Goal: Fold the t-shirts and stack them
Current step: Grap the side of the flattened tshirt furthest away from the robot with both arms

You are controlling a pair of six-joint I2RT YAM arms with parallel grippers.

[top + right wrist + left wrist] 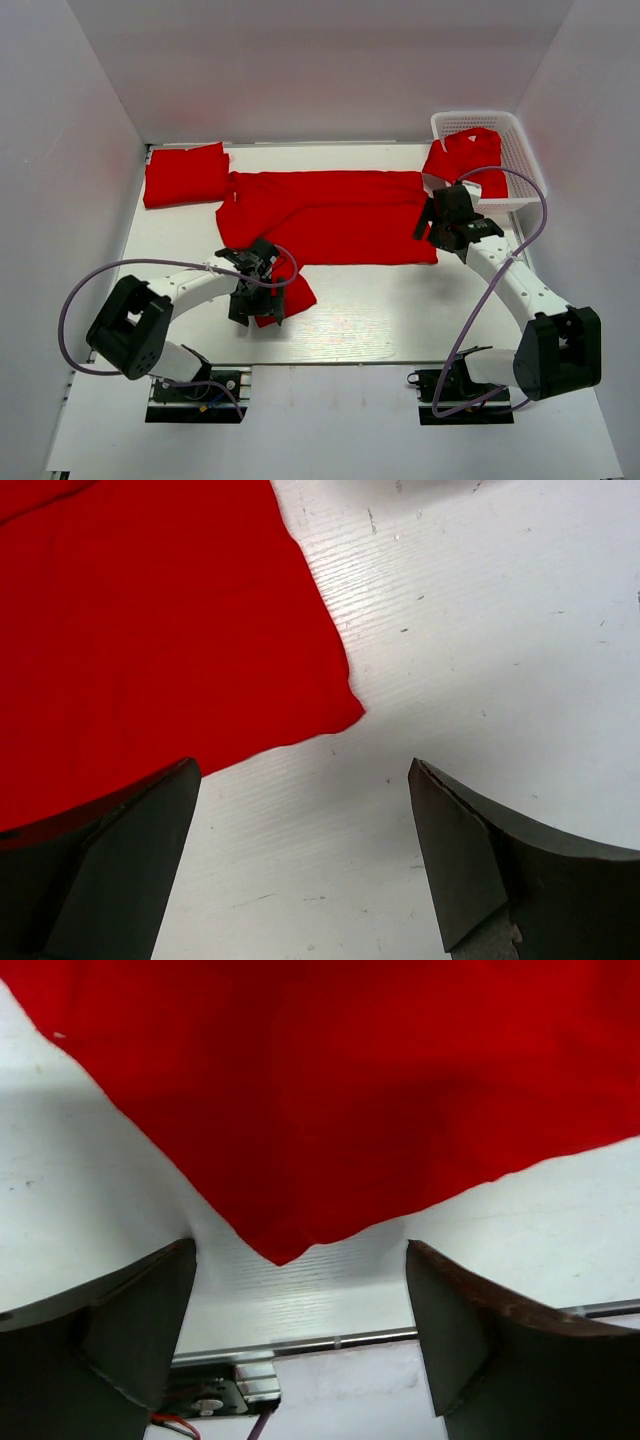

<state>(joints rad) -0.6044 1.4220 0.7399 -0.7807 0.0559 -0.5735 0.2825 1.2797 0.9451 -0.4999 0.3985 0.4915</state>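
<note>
Fingers [120, 1340] on the left gripper [300, 1248] are spread wide with nothing held; right gripper [300, 765] likewise wide apart and empty

Spread t-shirt [330, 215] lies flat across the centre of the table [400, 320] in the top view, long axis left to right. One flap [295, 295] sticks out toward the lower left, and the left gripper hangs right over its pointed tip. Right gripper sits above the shirt's lower-right corner, near the basket [520, 135]

Handling, my read: thin fabric, light, fully limp, nothing stiff to push against. It should drape and drag with some friction on the table; not fragile. Pinch at corners or hem edges, both arms at once, and lift low so the rest doesn't bunch. The edge is thin, so the fingers likely need to go right down to the table surface to catch it

Count: three red shirts visible
- the spread one, centre
- folded t-shirt [185, 175], upper left of frame
- bunched t-shirt [465, 155] in the white basket, upper right, spilling over its left rim

Can't tell if more lie under that last one. One basket, two arms
</note>
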